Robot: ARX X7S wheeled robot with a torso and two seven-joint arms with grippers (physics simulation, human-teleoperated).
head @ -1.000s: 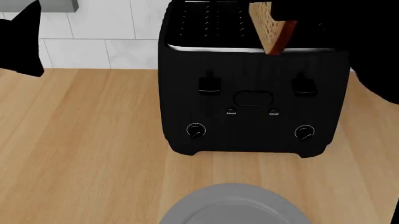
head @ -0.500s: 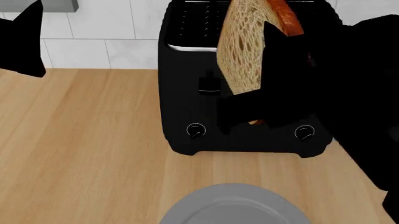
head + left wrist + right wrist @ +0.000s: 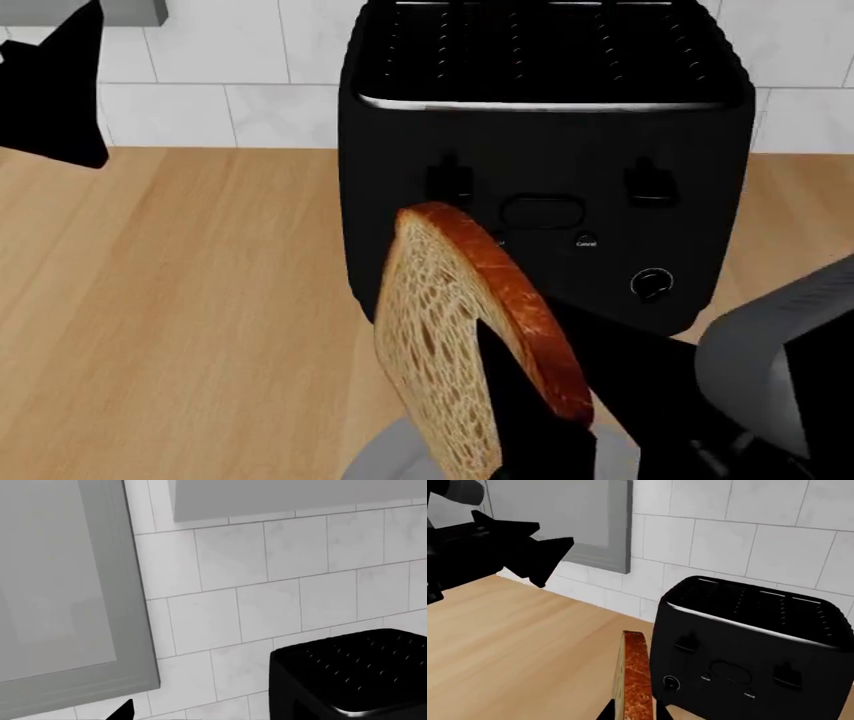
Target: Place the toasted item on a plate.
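The toasted bread slice [image 3: 447, 350] stands on edge in my right gripper [image 3: 527, 410], held in the air in front of the black toaster [image 3: 534, 150] and above the grey plate [image 3: 378, 458]. Only a sliver of the plate shows at the bottom edge, under the slice. In the right wrist view the slice [image 3: 635, 680] is edge-on, crust towards the camera, with a black finger on each side of it. My left gripper [image 3: 60, 95] hangs open and empty at the far left, above the counter; it also shows in the right wrist view [image 3: 537, 542].
The toaster stands at the back of the wooden counter [image 3: 174, 300] against a white tiled wall [image 3: 267, 580]; its top slots hold nothing. A grey frame [image 3: 80, 590] hangs on the wall left of the toaster [image 3: 353, 675].
My right gripper has carried the slice from the toaster's top forward and down to just above the plate. The left arm has barely moved.
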